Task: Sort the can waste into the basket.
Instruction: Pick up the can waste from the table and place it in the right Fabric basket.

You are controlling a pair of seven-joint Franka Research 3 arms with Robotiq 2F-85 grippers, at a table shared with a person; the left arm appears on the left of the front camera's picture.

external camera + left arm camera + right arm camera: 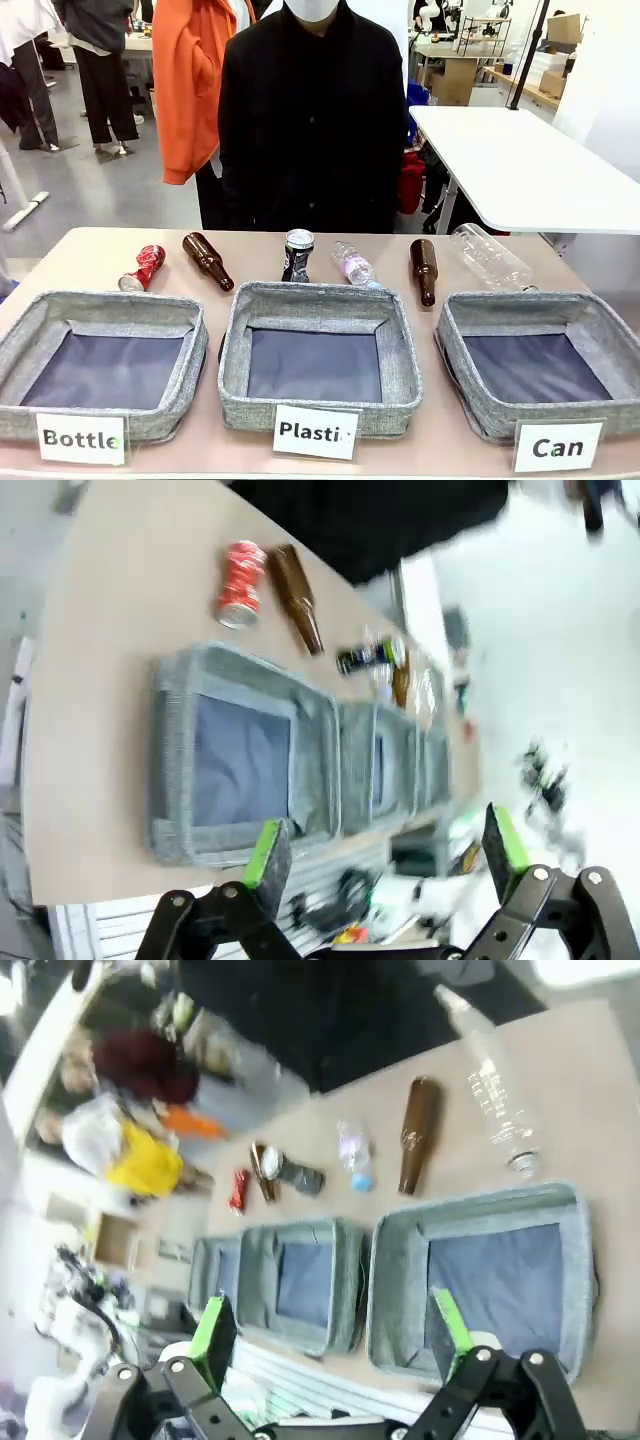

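Observation:
A crushed red-and-white can (pixel 143 268) (pixel 240 582) (pixel 239 1189) lies at the far left of the table. A black-and-blue can with a silver top (pixel 297 254) (pixel 361 658) (pixel 290 1170) sits behind the middle basket. The grey felt basket with the "Can" card (pixel 540 370) (pixel 480 1280) stands at the right, nothing in it. My left gripper (pixel 385 855) hangs open high above the table's near edge. My right gripper (pixel 330 1335) is open too, above the near edge by the "Can" basket.
Baskets labelled "Bottle" (pixel 105 360) and "Plastic" (pixel 318 355) stand left and middle. Two brown glass bottles (pixel 207 260) (pixel 424 270) and two clear plastic bottles (pixel 352 264) (pixel 490 257) lie along the far side. A person in black (pixel 312 120) stands at the far edge.

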